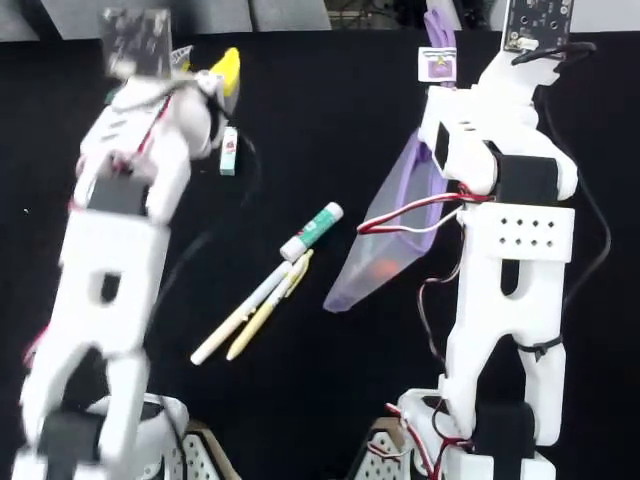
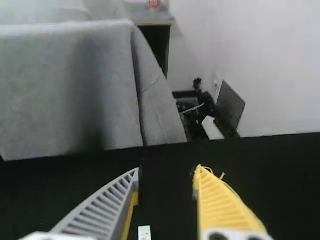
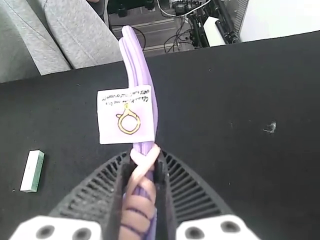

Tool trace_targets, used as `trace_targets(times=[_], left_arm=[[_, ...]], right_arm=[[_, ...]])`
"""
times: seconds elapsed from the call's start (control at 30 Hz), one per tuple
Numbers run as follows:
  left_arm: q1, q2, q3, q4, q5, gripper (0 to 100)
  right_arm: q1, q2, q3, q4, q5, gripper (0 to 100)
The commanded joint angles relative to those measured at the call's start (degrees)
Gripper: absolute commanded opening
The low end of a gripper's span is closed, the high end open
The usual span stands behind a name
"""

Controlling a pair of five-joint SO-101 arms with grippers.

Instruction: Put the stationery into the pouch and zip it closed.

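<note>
My right gripper (image 3: 142,167) is shut on the edge of a translucent purple pouch (image 1: 385,240), which hangs tilted above the black table; a white tag (image 3: 125,115) is clipped to it. Something orange shows inside the pouch. A white and green glue stick (image 1: 312,231) and two pale pens (image 1: 255,310) lie in the table's middle. A small white and green eraser (image 1: 229,150) lies farther back on the left. My left gripper (image 2: 166,172) is moving, part open, well above and behind the eraser (image 2: 144,232), with nothing between its grey and yellow fingers.
The black table (image 1: 330,120) runs back to a far edge. Beyond it are a grey sofa (image 2: 75,80) and cables and boxes on the floor (image 2: 210,107). Both arm bases stand at the near edge.
</note>
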Motion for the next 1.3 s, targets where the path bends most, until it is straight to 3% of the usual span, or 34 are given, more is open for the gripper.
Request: trace_targets(times=[0.0, 0.2, 0.33, 0.6, 0.73, 1.0, 1.27], left_arm=[[-1.63, 19.43, -12.18, -0.62, 0.26, 18], [-3.47, 41.23, -25.36, -0.35, 0.26, 18], [-3.82, 53.1, -36.26, 5.8, 0.26, 18], [1.19, 61.1, -59.21, 41.85, 0.18, 18], [2.68, 61.1, -66.07, 56.18, -2.37, 18], [7.6, 61.19, -67.12, 69.54, -6.95, 18], [13.93, 60.31, -53.32, 69.45, -7.12, 3]], right_arm=[[0.79, -0.31, -2.15, -0.26, 0.7, 1.1], [0.79, -0.31, -2.15, -0.26, 0.79, 1.1], [0.79, -0.31, -2.15, -0.26, 0.79, 1.1], [0.79, -0.31, -2.07, -0.26, 1.85, 1.1], [0.79, -0.31, -2.07, -0.26, 2.2, 1.1], [0.88, -0.31, -2.07, -0.26, 2.29, 1.1], [0.88, -0.31, -2.24, -0.35, 2.37, 1.1]])
